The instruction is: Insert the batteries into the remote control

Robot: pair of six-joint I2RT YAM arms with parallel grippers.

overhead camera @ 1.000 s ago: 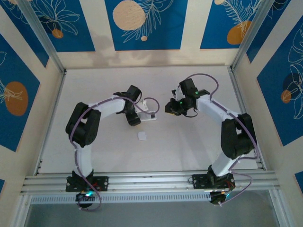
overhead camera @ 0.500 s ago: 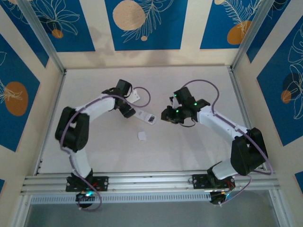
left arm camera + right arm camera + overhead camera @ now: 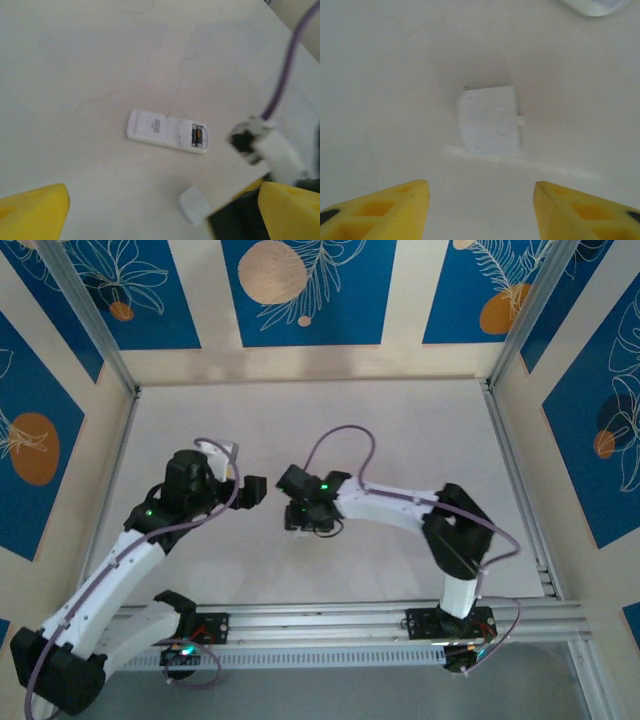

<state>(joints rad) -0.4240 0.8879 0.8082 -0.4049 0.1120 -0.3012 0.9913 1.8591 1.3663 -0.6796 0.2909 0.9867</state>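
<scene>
Here we are at the middle of the worktop (image 3: 420, 430): the remote control (image 3: 167, 131) lies flat, plain back up. At one end its compartment stands uncovered, and the batteries (image 3: 196, 136) sit in it, two dark little cylinders side by side. Near that same end, with a clear gap of bare worktop between, the small white cover (image 3: 491, 120) lies flat by itself. The right hand (image 3: 482, 205) hangs straight over that cover with its yellow fingers (image 3: 375, 212) parted to either side. They are clear of it, and nothing is in its grasp. From above, the right hand (image 3: 303, 520) sits at about the centre of the worktop, its arm reaching in from the right with a purple cable (image 3: 340, 435) looping over it. The left hand (image 3: 252, 490) is just beside it, toward the left edge. Its wrist view shows the left hand (image 3: 160, 220) spread wide, yellow fingers (image 3: 30, 212) far apart, holding nothing. It is up off the surface with the remote out in front of it.
</scene>
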